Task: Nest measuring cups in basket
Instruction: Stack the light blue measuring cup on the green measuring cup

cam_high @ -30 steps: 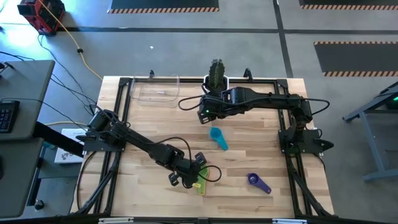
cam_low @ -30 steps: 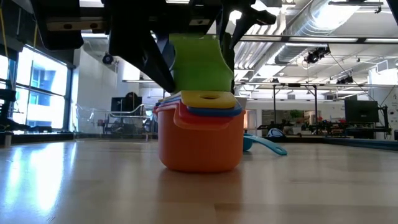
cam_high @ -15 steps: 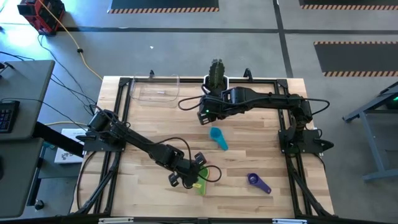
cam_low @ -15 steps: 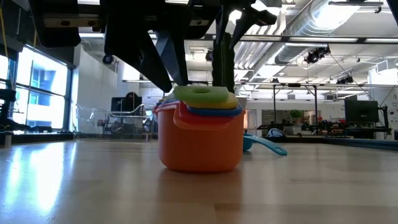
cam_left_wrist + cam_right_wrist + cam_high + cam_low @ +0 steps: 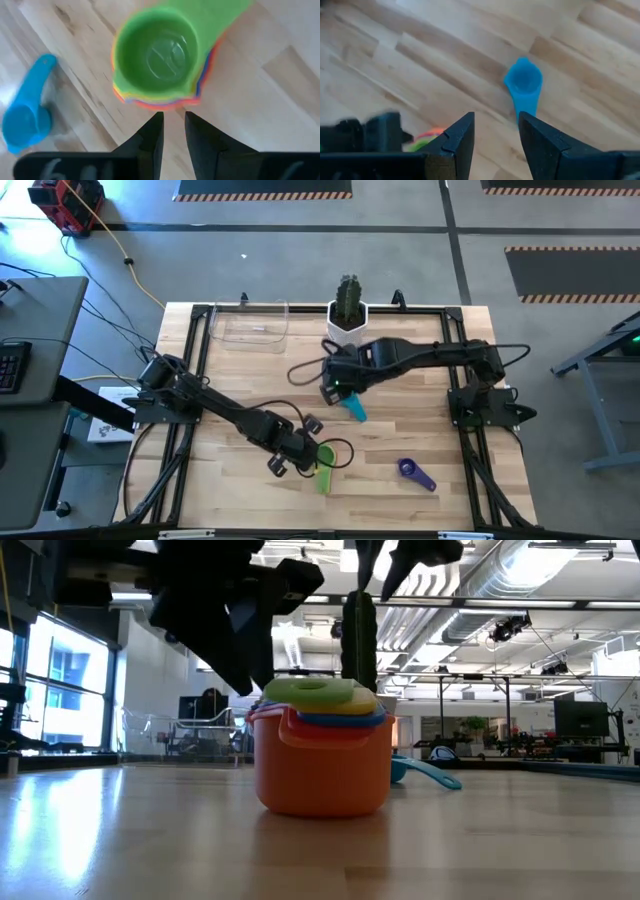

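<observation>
A stack of nested measuring cups [image 5: 322, 458] stands on the table near the front edge. The orange cup [image 5: 322, 775] is at the bottom and the green cup [image 5: 160, 52] lies on top. My left gripper [image 5: 173, 122] hovers just beside the stack, open by a narrow gap with nothing in it. A blue cup [image 5: 353, 408] lies on the table mid-way, and my right gripper [image 5: 496, 125] stands open above it. A purple cup [image 5: 414, 473] lies at the front right. The clear basket [image 5: 250, 326] sits at the far left.
A white pot with a cactus [image 5: 347, 312] stands at the far edge, right of the basket. Bare wood lies between the stack and the purple cup, and along the table's left half.
My left gripper has let go of the green cup, which it held tilted above the stack. The cup now lies level, nested on top. The gripper has rolled about its wrist. My right gripper has gone toward the near edge, from beside the cactus pot to over the blue cup.
</observation>
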You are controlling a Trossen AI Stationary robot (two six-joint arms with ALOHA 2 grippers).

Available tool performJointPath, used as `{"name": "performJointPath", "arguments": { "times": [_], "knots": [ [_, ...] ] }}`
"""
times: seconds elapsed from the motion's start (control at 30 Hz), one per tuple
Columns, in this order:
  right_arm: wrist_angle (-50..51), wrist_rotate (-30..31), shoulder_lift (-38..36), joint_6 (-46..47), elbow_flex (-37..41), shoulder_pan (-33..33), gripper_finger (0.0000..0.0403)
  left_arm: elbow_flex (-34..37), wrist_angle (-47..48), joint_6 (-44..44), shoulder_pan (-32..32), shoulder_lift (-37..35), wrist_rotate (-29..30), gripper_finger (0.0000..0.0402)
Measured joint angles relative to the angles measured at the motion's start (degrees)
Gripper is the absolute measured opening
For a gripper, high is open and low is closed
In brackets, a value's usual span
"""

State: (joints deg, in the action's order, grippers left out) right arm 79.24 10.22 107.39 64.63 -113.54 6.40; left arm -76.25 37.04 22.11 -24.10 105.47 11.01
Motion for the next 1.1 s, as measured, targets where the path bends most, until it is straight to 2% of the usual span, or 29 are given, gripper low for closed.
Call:
{"name": "performJointPath", "arguments": {
  "times": [0.23,0.5,0.83,1.0,1.1],
  "knots": [
    [4.21,0.55,-0.04,5.99,-0.07,6.96,0.0145,0.02,3.59,-4.29,-0.38,-2.12,-0.31,0.007],
    [5.21,4.74,-0.04,15.85,-0.07,14.3,0.0145,0.11,10.64,-6.0,-0.96,-4.82,-0.45,0.007],
    [5.55,10.2,0.0,23.92,-0.07,19.25,0.0145,0.59,15.16,-10.63,-0.99,-8.88,-0.48,0.007],
    [5.69,13.37,0.66,25.54,-0.04,21.05,0.0145,0.57,18.02,-14.21,-0.99,-12.37,-0.62,0.007],
    [5.55,13.32,1.65,25.54,0.0,21.84,0.0145,1.6,17.52,-16.43,-0.99,-15.36,-1.09,0.0069]
  ]
}}
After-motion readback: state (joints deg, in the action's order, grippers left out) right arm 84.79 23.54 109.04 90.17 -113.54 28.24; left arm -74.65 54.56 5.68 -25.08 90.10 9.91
